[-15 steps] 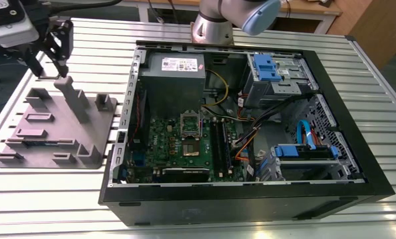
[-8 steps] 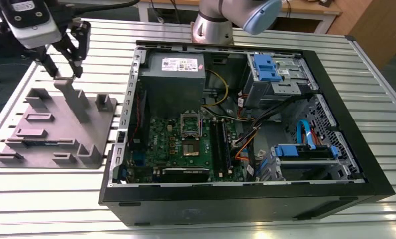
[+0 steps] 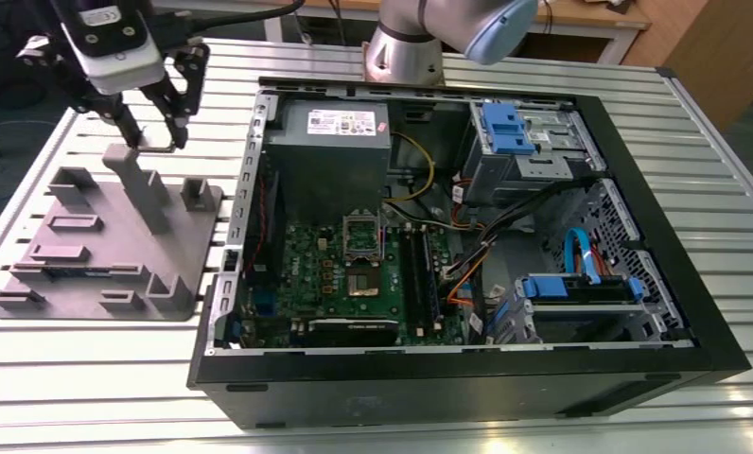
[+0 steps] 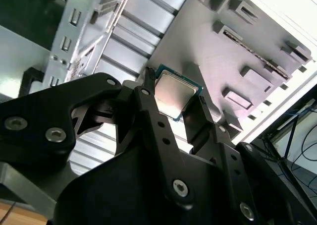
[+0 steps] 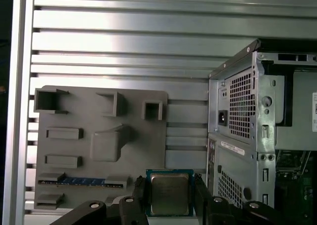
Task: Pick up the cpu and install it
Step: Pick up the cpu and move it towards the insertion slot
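The cpu [image 4: 176, 93] [image 5: 170, 193], a small silvery square chip with a dark rim, sits clamped by its edges between my black fingers [image 4: 148, 116]. My gripper [image 3: 153, 142] [image 4: 174, 92] [image 5: 170, 195] is shut on it and hangs above the far end of the grey holder tray [image 3: 99, 246], at the exterior view's left of the open computer case [image 3: 478, 236]. Inside the case lies the green motherboard [image 3: 307, 284], with its socket [image 3: 361, 281] near the middle and the silver socket frame [image 3: 361, 236] flipped up.
The holder tray [image 5: 99, 140] [image 4: 233, 51] carries raised grey blocks and a memory stick [image 5: 81, 181]. The case wall [image 5: 237, 136] stands close beside the tray. A power supply [image 3: 332, 132], cables and blue drive bays [image 3: 509, 128] crowd the case. The arm's base [image 3: 402, 57] stands behind it.
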You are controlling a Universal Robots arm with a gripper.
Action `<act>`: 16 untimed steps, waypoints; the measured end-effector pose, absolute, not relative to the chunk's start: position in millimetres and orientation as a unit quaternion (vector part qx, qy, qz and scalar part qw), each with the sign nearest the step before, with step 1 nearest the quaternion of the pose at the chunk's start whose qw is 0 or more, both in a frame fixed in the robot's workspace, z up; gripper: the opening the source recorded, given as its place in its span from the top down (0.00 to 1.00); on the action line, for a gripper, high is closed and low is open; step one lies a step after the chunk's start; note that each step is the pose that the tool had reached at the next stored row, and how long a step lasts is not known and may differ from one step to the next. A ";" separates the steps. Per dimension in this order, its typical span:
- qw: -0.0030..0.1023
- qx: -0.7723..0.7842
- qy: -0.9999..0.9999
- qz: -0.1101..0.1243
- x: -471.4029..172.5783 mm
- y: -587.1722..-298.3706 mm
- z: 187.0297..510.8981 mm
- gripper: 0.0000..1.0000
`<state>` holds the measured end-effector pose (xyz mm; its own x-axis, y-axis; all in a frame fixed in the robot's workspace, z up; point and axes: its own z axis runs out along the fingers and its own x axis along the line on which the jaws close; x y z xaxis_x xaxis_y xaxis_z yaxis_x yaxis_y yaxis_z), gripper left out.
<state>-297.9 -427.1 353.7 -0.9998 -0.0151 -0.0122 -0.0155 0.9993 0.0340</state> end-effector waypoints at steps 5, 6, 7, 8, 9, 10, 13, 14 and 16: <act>0.005 -0.008 1.000 0.017 -279.9 -427.1 353.7 0.53; 0.004 -0.008 1.000 0.017 -275.9 -427.1 353.7 0.53; 0.004 -0.008 1.000 0.017 -272.4 -427.1 353.7 0.53; 0.004 -0.008 1.000 0.017 -268.8 -427.1 353.8 0.53; 0.003 -0.008 1.000 0.017 -265.2 -427.1 353.8 0.53; 0.003 -0.008 1.000 0.017 -261.4 -427.1 353.8 0.53; 0.002 -0.008 1.000 0.017 -249.9 -427.1 353.7 0.53; 0.001 -0.008 1.000 0.017 -245.8 -427.1 353.8 0.53; 0.001 -0.008 1.000 0.017 -237.7 -427.1 353.7 0.53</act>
